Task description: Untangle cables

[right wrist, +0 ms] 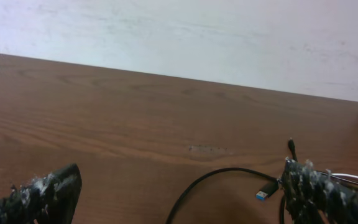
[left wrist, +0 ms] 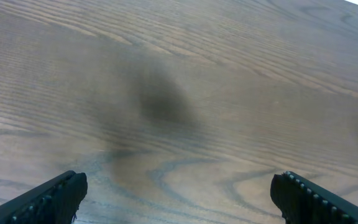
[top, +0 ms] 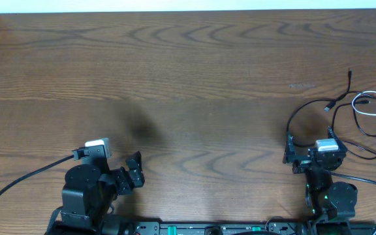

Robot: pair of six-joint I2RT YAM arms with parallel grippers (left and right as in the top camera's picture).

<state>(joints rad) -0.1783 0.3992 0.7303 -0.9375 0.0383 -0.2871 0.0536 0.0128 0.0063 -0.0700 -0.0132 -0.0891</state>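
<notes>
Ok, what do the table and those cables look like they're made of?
The table looks like wood or wood-look laminate: brown grain lines, low sheen. The black cable and the white cable are probably sheathed in soft plastic or rubber: smooth, curling loosely. The plug is likely plastic, with a blue tip.

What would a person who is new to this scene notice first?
A loose tangle of cables, black ones and one white, lies near the table's right edge, beside the open right tool. The left tool, also open, hangs above the wood far from them.
</notes>
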